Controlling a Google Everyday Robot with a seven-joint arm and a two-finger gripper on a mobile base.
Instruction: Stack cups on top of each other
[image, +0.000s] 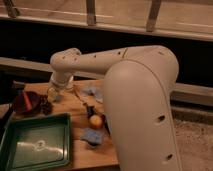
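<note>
gripper left-centre of frame, well above table, just right of reddish bowl | jaws: cannot tell if open or shut | white cup: pale shape right of wrist, behind jaws, probably | blue-grey cup: seemingly right of jaws, near; axis unclear
</note>
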